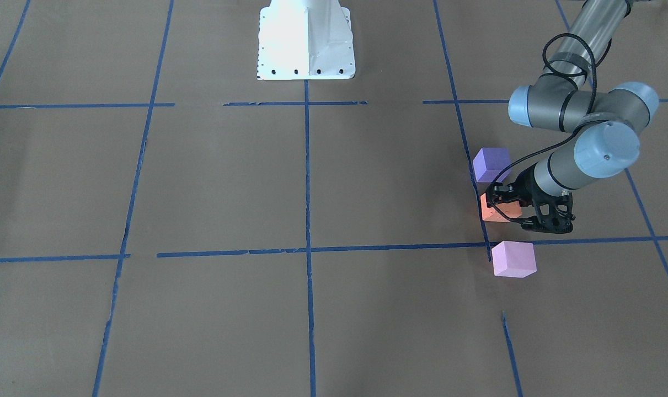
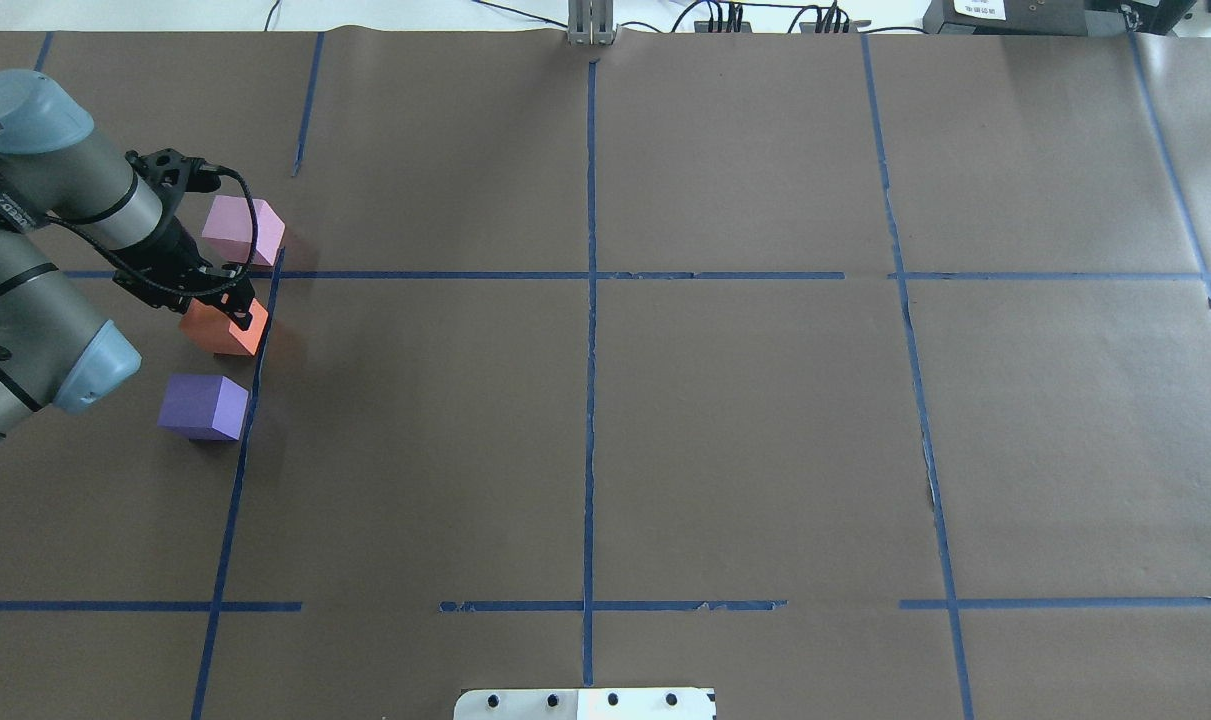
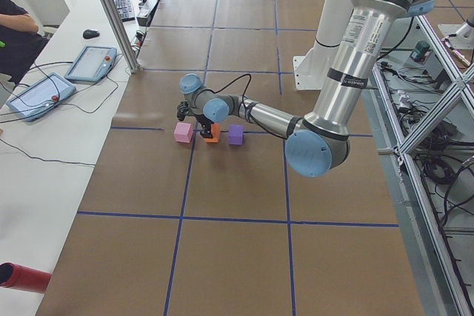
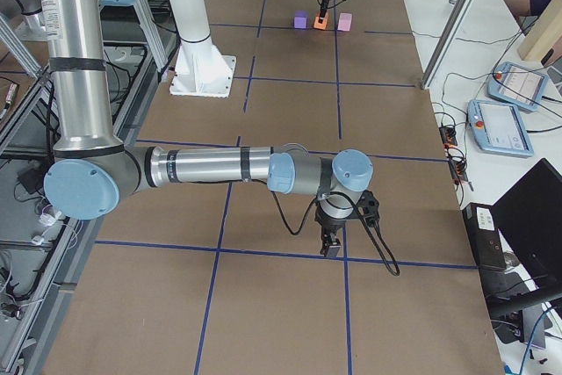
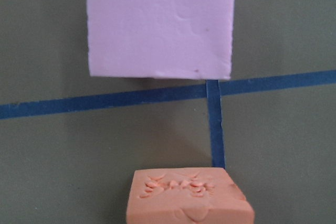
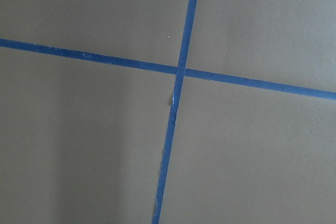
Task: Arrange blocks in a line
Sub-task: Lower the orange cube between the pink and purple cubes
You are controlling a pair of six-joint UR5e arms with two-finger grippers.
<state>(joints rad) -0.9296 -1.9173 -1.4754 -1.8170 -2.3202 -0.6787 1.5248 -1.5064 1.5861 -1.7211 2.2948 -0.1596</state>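
Three blocks stand in a row beside a blue tape line on the table's left side. The purple block [image 1: 491, 164] [image 2: 203, 405] is nearest the robot. The orange block [image 1: 489, 213] [image 2: 213, 330] is in the middle. The pink block [image 1: 513, 259] [image 2: 243, 228] is farthest out. My left gripper [image 1: 504, 208] [image 2: 233, 305] straddles the orange block and looks shut on it, low at the table. The left wrist view shows the orange block [image 5: 186, 198] close below and the pink block [image 5: 160, 24] beyond it. My right gripper [image 4: 332, 248] hangs well above the table far to the right; I cannot tell whether it is open or shut.
Brown paper with a grid of blue tape lines [image 2: 590, 400] covers the table. The robot's white base [image 1: 306, 38] stands at the middle of the near edge. Tablets and cables [image 3: 44, 94] lie on the white bench beyond the table's far edge.
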